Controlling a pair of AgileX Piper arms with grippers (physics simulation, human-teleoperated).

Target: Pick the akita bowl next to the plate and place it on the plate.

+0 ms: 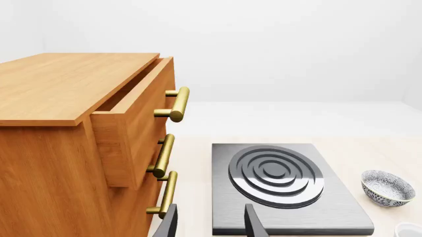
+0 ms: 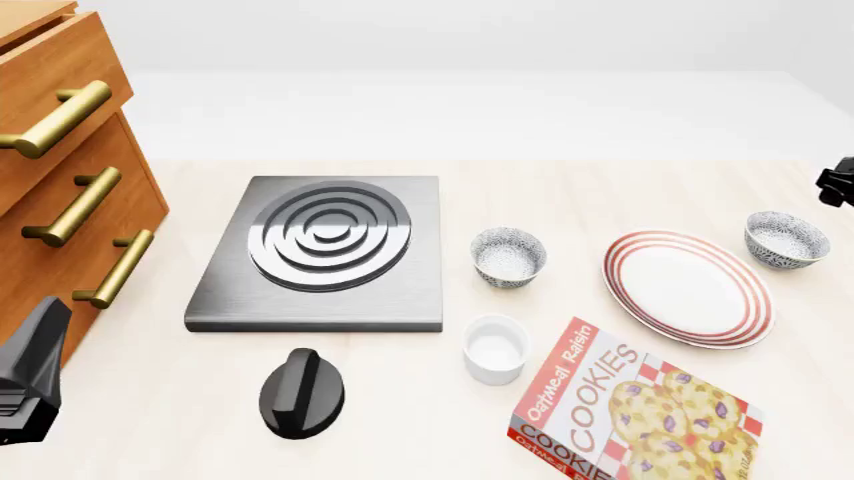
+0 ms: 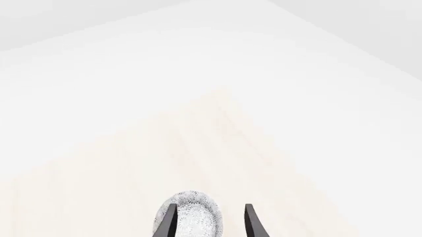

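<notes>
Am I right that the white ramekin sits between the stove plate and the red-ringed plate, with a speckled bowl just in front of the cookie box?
Not quite. The front view shows a speckled akita bowl between the stove plate and the plate; the white ramekin sits nearer the camera, beside the cookie box.

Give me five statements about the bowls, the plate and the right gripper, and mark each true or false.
1. Two speckled bowls sit on the table, one left of the plate and one at its right rim. True.
2. A bowl already sits on the plate. False: the plate is bare and both bowls rest on the table.
3. The right gripper is open, with a speckled bowl just beyond its fingers in the right wrist view. True.
4. The white ramekin is on the stove burner. False: it stands on the table next to the cookie box.
5. The left gripper holds a bowl. False: it is open and holds nothing.
</notes>
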